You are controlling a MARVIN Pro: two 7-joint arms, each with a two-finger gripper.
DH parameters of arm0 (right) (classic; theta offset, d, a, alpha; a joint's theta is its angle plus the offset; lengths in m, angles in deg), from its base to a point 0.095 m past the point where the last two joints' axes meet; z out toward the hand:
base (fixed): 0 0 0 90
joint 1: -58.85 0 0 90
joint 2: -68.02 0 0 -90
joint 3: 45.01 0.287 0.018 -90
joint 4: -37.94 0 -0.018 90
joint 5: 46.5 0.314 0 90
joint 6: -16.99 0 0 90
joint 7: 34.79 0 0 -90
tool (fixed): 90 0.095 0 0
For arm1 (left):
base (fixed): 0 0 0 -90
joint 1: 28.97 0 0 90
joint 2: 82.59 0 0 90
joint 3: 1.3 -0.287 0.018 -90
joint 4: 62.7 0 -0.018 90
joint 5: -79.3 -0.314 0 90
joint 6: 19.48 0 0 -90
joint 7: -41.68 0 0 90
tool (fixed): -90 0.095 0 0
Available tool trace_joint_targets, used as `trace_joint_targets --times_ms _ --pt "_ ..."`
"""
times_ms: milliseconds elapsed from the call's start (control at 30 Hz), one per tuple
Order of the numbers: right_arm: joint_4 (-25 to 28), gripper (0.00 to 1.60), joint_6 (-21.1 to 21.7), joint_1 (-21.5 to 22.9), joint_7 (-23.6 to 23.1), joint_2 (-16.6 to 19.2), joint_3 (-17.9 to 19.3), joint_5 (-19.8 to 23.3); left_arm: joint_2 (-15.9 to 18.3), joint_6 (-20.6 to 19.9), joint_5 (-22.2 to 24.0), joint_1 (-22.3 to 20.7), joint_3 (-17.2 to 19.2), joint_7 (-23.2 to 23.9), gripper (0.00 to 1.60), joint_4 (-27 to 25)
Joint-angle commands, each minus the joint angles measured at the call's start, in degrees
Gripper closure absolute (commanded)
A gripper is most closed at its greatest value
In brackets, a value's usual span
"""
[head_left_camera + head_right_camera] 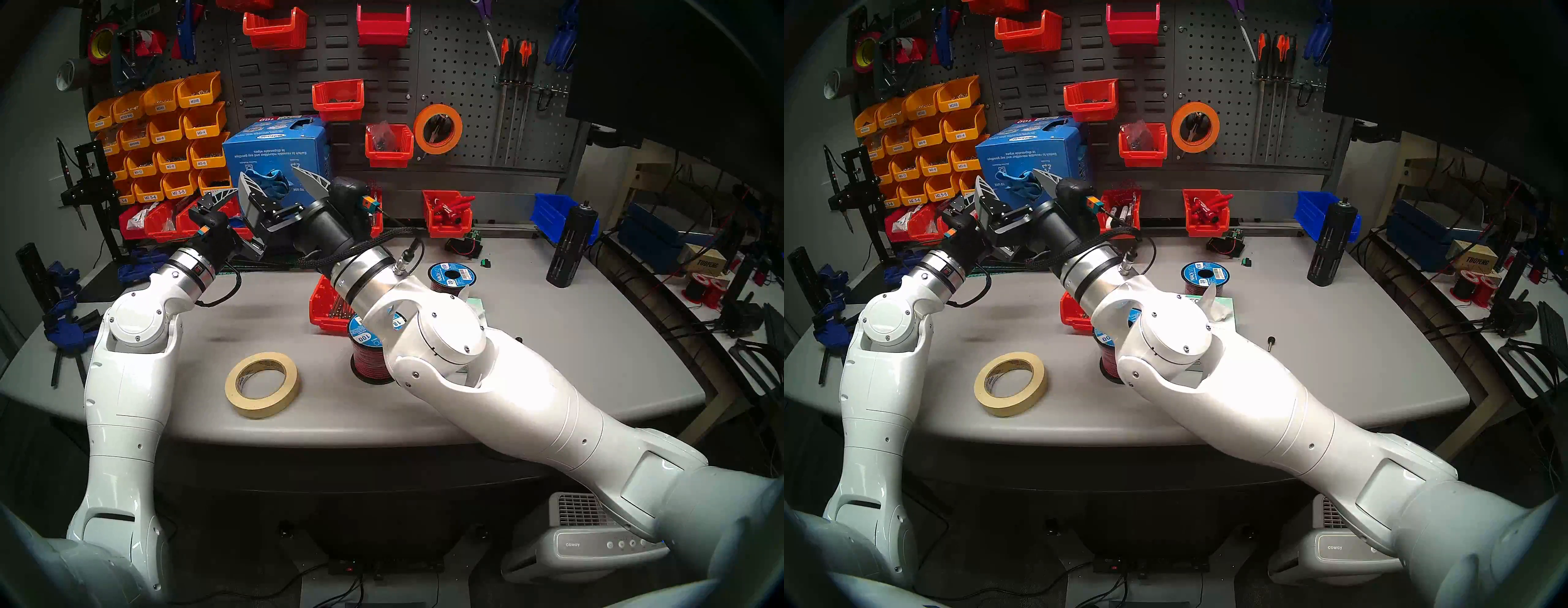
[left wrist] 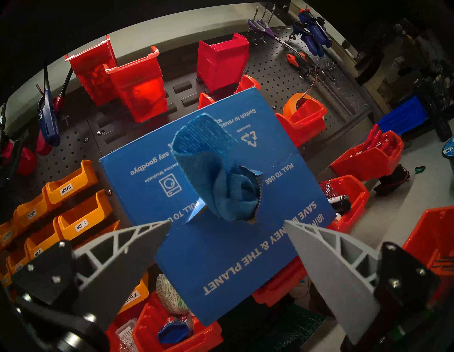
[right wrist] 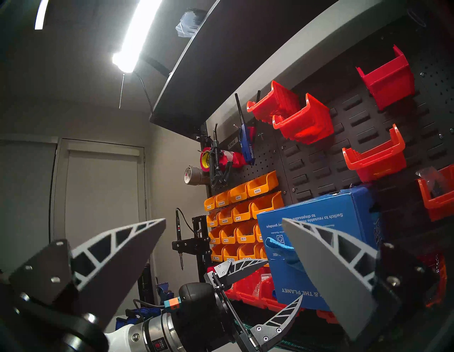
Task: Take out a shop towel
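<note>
Progress: not started; shop towel [image 2: 216,172] bunched, poking from the opening in the blue carton [image 2: 221,258] at the pegboard.
Left hand [image 2: 227,223]: spread wide, empty, just short of the towel, touching nothing.
Right hand [image 1: 282,184]: spread wide, empty, raised before the carton face.
Remaining: close on towel, pull it clear.

Workshop; pegboard [image 1: 458,85], parts bins [image 1: 169,140]
</note>
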Motion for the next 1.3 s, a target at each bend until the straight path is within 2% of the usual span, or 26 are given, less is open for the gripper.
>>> trace_joint_targets --times_ms 0,333,700,1000,1267 --pt "1.56 0.0 -0.91 0.95 -0.09 -0.61 0.81 -0.38 0.37 -1.4 -0.54 -1.81 0.35 -0.63 0.0 -2.45" --pt "1.46 0.0 -1.23 0.87 0.0 -0.59 0.82 -0.39 0.59 -3.66 -2.37 -2.31 -0.17 -0.35 0.0 -2.39" --pt "1.56 0.0 -1.7 0.46 -0.08 -0.06 1.03 -0.27 -0.22 -4.77 -3.38 -2.71 -1.05 -0.79 0.0 -2.91" --pt "1.81 0.0 -1.92 -0.03 -0.11 0.29 1.01 -0.17 -1.13 -7.37 -3.86 -3.73 -1.84 -1.57 0.0 -3.76" --pt "2.67 0.0 -1.86 -0.35 0.08 0.88 1.11 -0.32 -0.75 -7.83 -5.56 -3.69 -2.39 -2.05 0.0 -3.65"
